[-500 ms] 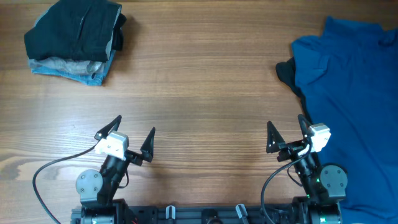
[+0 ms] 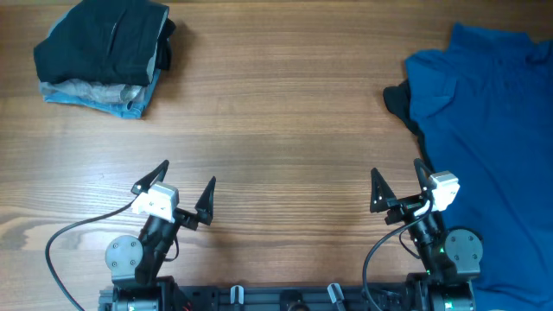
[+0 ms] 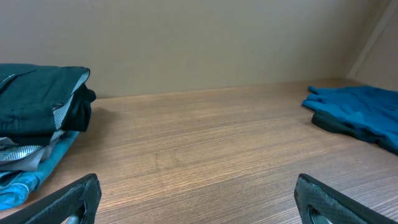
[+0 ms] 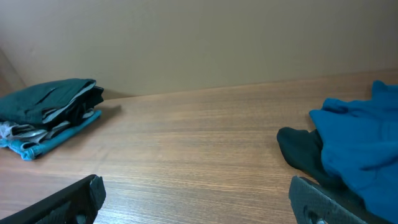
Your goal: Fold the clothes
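So, left pincer [image 2: 187, 177]: wide, empty.
Right pincer [image 2: 396, 173]: wide, beside what I'd take next.
Blue polo [image 2: 492, 130]: right, unfolded.
Folded stack [image 2: 104, 56]: upper left, aside.

You've got a warm brown wood-grain bench [image 2: 285, 130] in front of you, grain running side to side, meeting a plain beige wall [image 3: 199, 43] at the back under soft, even light.

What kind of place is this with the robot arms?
Probably a robot test bench, not a home. The left claw and right claw, both open, sit at the edge of a wooden table, facing a plain wall, with a stack of folded clothes and an unfolded blue shirt laid out.
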